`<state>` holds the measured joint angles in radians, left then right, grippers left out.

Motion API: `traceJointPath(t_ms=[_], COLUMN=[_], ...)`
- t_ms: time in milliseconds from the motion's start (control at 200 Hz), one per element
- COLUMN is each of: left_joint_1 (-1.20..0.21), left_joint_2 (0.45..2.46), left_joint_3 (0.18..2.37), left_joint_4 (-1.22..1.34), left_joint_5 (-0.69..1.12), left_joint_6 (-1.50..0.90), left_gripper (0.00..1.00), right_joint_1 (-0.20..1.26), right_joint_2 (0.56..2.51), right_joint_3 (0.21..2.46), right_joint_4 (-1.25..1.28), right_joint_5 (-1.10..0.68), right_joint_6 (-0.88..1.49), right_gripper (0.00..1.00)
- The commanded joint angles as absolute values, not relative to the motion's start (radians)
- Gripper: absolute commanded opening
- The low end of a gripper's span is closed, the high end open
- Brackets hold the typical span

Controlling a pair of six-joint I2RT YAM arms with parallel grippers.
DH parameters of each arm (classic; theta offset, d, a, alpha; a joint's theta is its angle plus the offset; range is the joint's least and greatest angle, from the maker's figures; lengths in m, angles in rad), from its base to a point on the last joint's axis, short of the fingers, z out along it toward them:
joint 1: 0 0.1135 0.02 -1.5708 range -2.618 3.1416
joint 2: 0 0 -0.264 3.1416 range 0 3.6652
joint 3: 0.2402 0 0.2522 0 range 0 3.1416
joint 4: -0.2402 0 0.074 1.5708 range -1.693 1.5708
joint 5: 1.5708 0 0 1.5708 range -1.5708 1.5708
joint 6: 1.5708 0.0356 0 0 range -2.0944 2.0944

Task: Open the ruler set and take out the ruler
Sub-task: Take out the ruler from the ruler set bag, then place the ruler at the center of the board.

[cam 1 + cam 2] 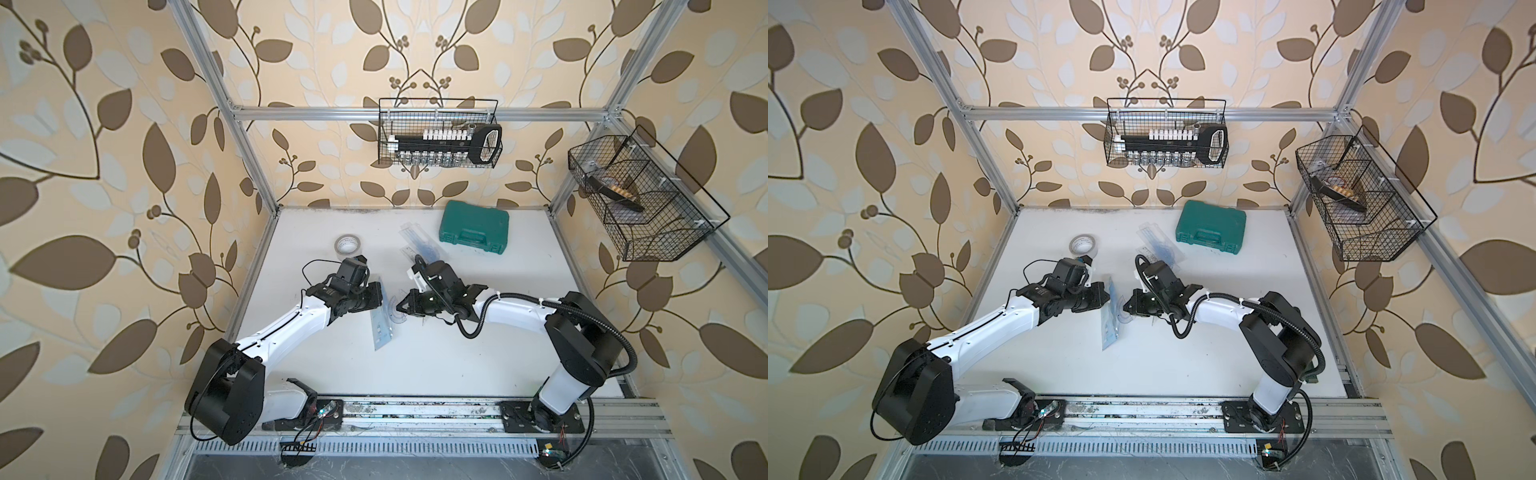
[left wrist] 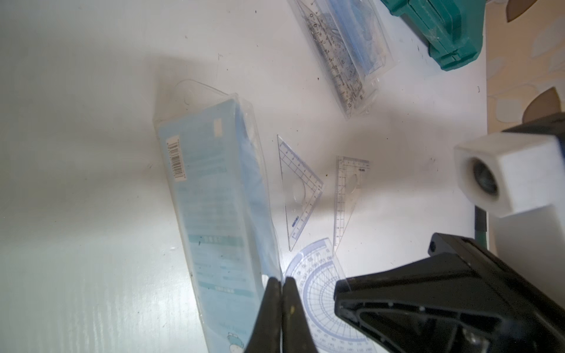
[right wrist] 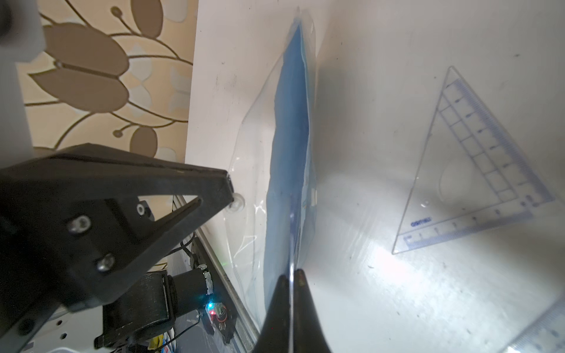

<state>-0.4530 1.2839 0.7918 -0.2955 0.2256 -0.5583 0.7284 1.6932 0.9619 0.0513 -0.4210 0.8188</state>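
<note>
Clear plastic pouch (image 2: 214,198): I had left tool (image 2: 279,280) clamped closed on its edge, right tool closed on the protractor

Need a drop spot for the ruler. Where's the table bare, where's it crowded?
Bare: front strip between ruler pouch and base rail; right side, nearer than the green case; back-left corner behind the tape roll. Crowded: centre, where left hand pinches the pouch and right hand a protractor, beside set squares.

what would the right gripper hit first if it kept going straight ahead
The ruler pouch itself: the right gripper is shut just short of it. The left gripper lies just off that line, though depth is unclear.
</note>
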Motion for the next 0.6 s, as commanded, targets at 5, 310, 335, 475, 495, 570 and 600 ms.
traceJointPath(t_ms=[5, 310, 335, 475, 495, 570, 600], left_joint_1=[-0.462, -0.458, -0.456, -0.453, -0.453, -0.453, -0.453], left_joint_2=[1.282, 1.178, 1.164, 1.088, 1.08, 1.05, 1.041], left_joint_3=[0.83, 0.907, 0.917, 0.956, 0.96, 0.976, 0.981], left_joint_4=[-0.3, -0.487, -0.508, -0.594, -0.605, -0.639, -0.65], left_joint_5=[0.202, 0.06, 0.047, -0.022, -0.03, -0.055, -0.065], left_joint_6=[-0.551, -0.473, -0.466, -0.432, -0.427, -0.417, -0.414], left_gripper=[0.0, 0.0, 0.0, 0.0, 0.0, 0.0, 0.0], right_joint_1=[0.71, 0.616, 0.612, 0.615, 0.616, 0.628, 0.636], right_joint_2=[1.666, 1.695, 1.707, 1.799, 1.813, 1.869, 1.889], right_joint_3=[0.957, 1.012, 1.015, 1.036, 1.037, 1.05, 1.055], right_joint_4=[0.018, 0.013, 0.024, 0.156, 0.181, 0.256, 0.287], right_joint_5=[-0.399, -0.429, -0.436, -0.475, -0.478, -0.48, -0.479], right_joint_6=[0.791, 0.756, 0.756, 0.787, 0.794, 0.816, 0.825], right_gripper=[0.0, 0.0, 0.0, 0.0, 0.0, 0.0, 0.0])
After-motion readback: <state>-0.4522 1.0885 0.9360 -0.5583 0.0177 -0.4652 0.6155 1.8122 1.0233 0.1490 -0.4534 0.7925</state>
